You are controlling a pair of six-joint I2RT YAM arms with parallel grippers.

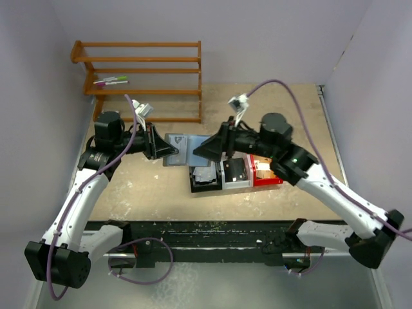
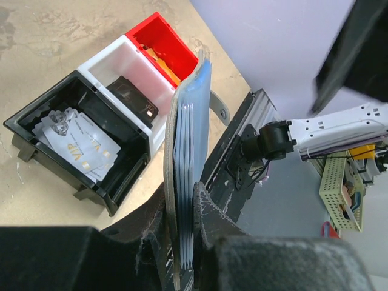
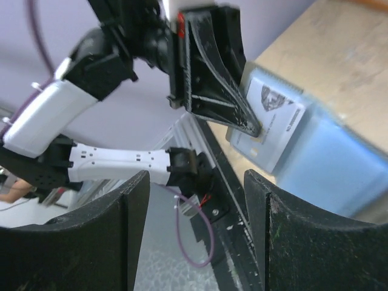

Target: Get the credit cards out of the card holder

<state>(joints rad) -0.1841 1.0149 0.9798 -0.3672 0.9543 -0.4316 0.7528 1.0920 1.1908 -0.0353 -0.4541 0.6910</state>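
**Left claw grips the holder flat; right claw open beside it**

On the table [image 1: 148, 187], a wooden rack [image 1: 145, 61] stands beyond both claws, against the far wall. Three bins sit in a row just on the near side of the claws: the black bin [image 1: 205, 178] almost under the right claw, then the white bin [image 1: 235, 172], and the red bin [image 1: 265, 171] farthest out to its right.

The left claw [image 1: 168, 149] is closed narrowly on the card holder [image 1: 177, 149]. In its wrist view the blue-grey holder [image 2: 189, 151] shows edge-on between the two fingers, pinched at its near end, and extends away from the claw over the bins. Layered edges show along its side. Whether they are cards, I cannot tell.

The right claw [image 1: 198, 151] points at the left one from the other side of the holder. Its fingers are spread wide with nothing between them, and the holder [image 3: 315, 151] lies just past their tips.

Below the right claw, silvery cards [image 2: 76, 138] lie in the black bin, a black card [image 2: 133, 98] in the white bin, and a tan card [image 2: 159, 59] in the red bin.
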